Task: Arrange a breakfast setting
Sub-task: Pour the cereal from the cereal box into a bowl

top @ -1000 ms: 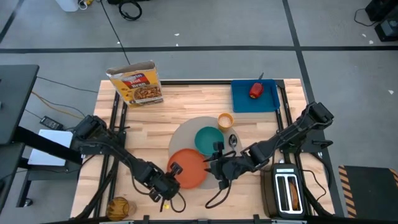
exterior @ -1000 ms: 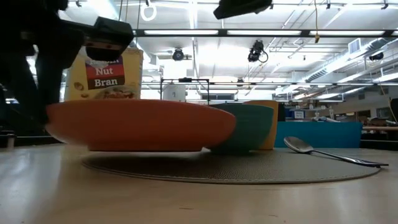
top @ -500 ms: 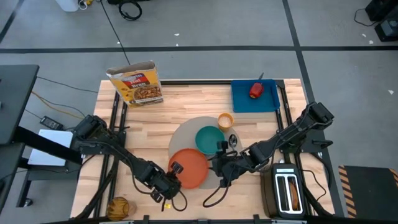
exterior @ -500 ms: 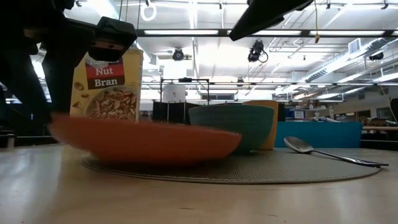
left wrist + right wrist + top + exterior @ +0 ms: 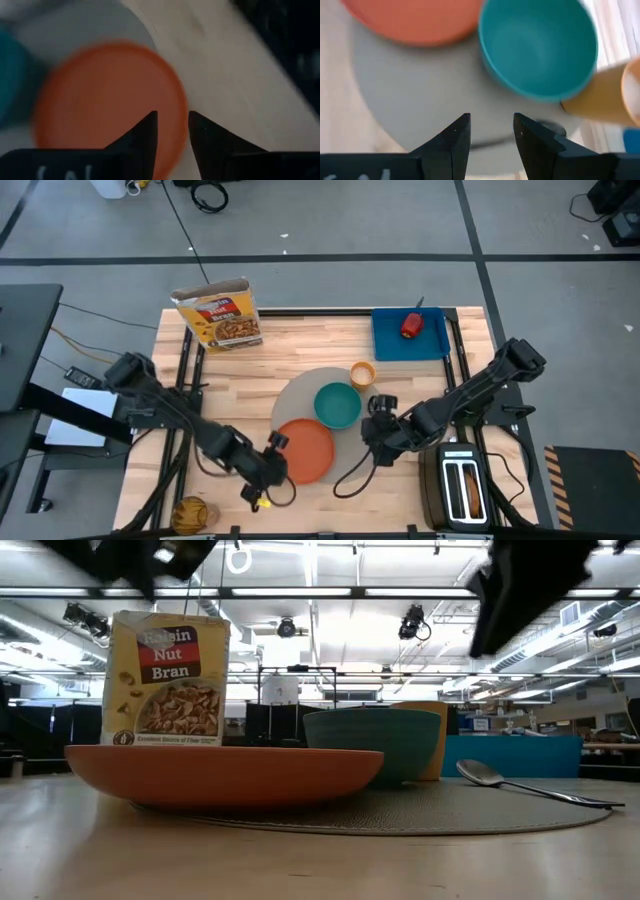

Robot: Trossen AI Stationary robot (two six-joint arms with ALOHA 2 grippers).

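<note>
With my left pincer [image 5: 272,463] open beside the orange plate [image 5: 303,450], a careless swing could knock it off the grey mat [image 5: 300,400].

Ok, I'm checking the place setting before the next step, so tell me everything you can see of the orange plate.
The orange plate is round, shallow and matte, with a low raised rim and nothing on it; it looks like plastic or ceramic. It sits flat and level, partly on the grey mat and overhanging that mat's near edge onto the wooden table. The teal bowl stands right beside it; whether they touch is unclear. The left tool hovers at the plate's rim, fingers open, not gripping it.
</note>
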